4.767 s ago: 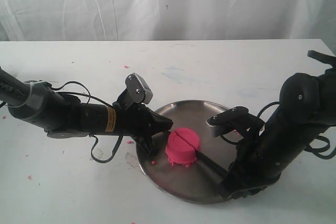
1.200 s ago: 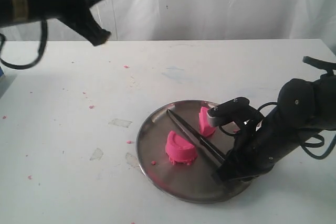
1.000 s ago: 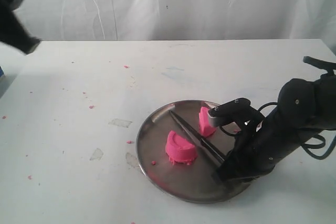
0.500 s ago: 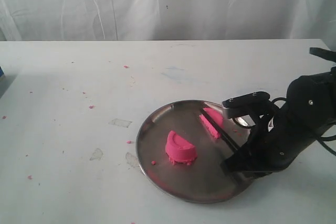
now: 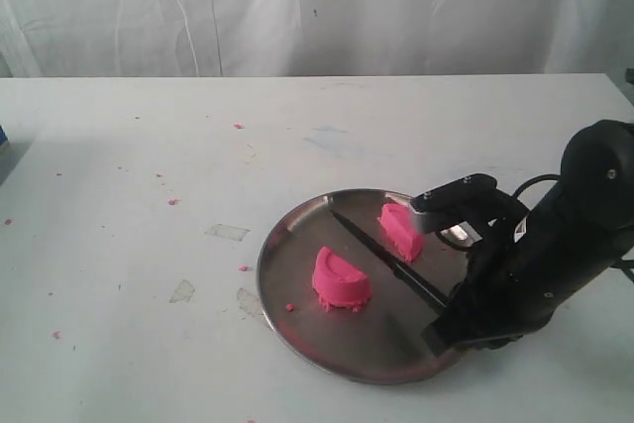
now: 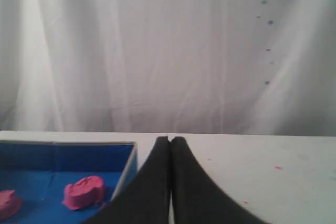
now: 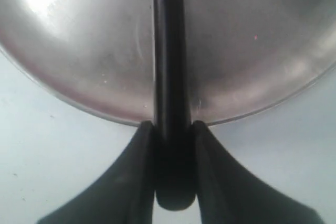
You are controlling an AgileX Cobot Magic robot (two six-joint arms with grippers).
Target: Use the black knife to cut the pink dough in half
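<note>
The pink dough lies in two half-round pieces on the steel plate: one half near the plate's middle, the other half toward the back right. The black knife runs slantwise between them, its tip toward the plate's far rim. My right gripper is shut on the handle at the plate's front-right rim. In the right wrist view the handle sits clamped between both fingers of the gripper, over the plate. My left gripper is shut and empty, out of the exterior view.
The left wrist view shows a blue tray holding pink lumps beside the left gripper, with a white curtain behind. Tiny pink crumbs dot the white table. The bulky right arm stands right of the plate.
The single lump now lies as two separated halves. The left arm rose and left the exterior view. The right arm shifted right, and the blade now shows again between the halves.
</note>
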